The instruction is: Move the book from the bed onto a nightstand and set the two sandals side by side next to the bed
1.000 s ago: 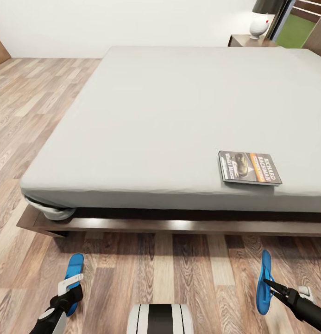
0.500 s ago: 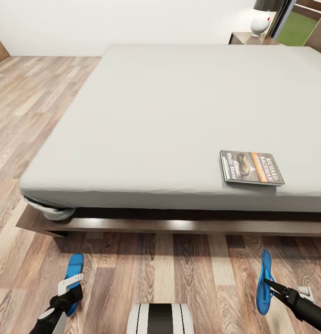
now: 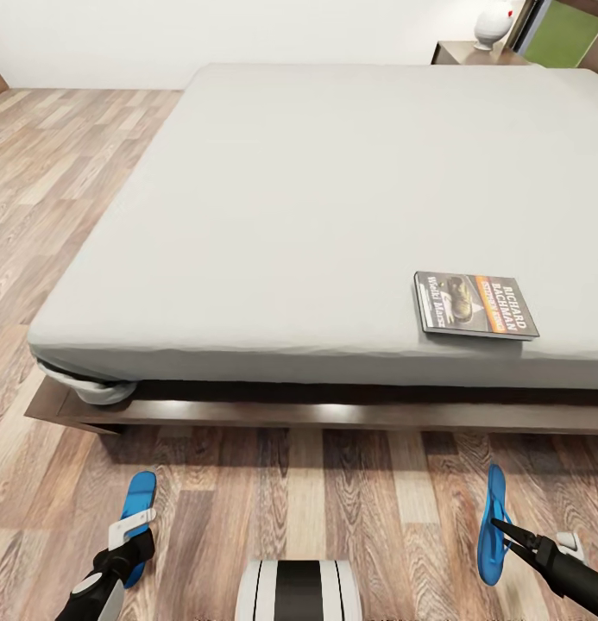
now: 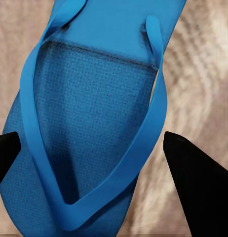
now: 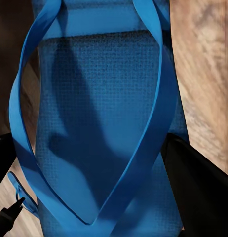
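- Bed [image 3: 316, 198] fills the head view more than a second ago; nightstand [image 3: 475, 53] and its white lamp [image 3: 493, 21] sit higher, near the top edge. Whole picture shifted, so the camera moved, not the things.
- Book [image 3: 474, 304] lies flat on the mattress near the near edge, toward the robot's right. Untouched.
- Left tool [image 3: 130, 548] has hold of one sandal [image 3: 136, 517]; in the left wrist view the sole lies between the two dark fingers [image 4: 193, 182], jaws set wide around it.
- Right tool [image 3: 506, 530] holds the other sandal [image 3: 491, 522] on edge, toe end toward the robot; its fingers [image 5: 198, 177] flank the sole.
- Both sandals well apart, over the plank floor [image 3: 333, 492] just beside the bed frame.
- Judgement: robot closing on the bed; sandals not yet set down together, book step still ahead.
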`<state>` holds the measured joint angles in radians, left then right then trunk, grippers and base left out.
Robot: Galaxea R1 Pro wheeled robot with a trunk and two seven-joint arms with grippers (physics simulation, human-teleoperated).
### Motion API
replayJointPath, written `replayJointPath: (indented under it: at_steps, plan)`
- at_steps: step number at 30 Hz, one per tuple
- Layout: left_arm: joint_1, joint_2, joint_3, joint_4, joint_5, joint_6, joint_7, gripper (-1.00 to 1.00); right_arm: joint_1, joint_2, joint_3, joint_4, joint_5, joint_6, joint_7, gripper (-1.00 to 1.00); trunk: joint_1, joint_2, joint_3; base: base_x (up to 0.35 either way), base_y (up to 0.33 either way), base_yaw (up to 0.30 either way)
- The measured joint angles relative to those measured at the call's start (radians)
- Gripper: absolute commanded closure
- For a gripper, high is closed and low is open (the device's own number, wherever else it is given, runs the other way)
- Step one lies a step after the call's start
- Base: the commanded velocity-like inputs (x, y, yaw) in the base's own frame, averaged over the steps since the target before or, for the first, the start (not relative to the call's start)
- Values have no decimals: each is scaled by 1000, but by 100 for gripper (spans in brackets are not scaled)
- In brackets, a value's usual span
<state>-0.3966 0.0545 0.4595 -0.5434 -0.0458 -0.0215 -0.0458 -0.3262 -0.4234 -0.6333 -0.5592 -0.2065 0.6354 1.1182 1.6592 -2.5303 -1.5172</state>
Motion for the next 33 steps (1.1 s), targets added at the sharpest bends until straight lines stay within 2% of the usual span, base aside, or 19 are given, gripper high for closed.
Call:
replayJointPath:
  at_steps: [10,15,33]
  plan:
    - [0,0,0,0,0,-2,0,100,0,0,0,0,-1,0,0,100,0,0,0,0,0,0]
    - [0,0,0,0,0,-1,0,100,0,0,0,0,0,0,0,100,2,-1,-19,0,0,0]
    - [0,0,-1,0,0,-2,0,100,0,0,0,0,-1,0,0,100,2,-1,-19,18,4,0]
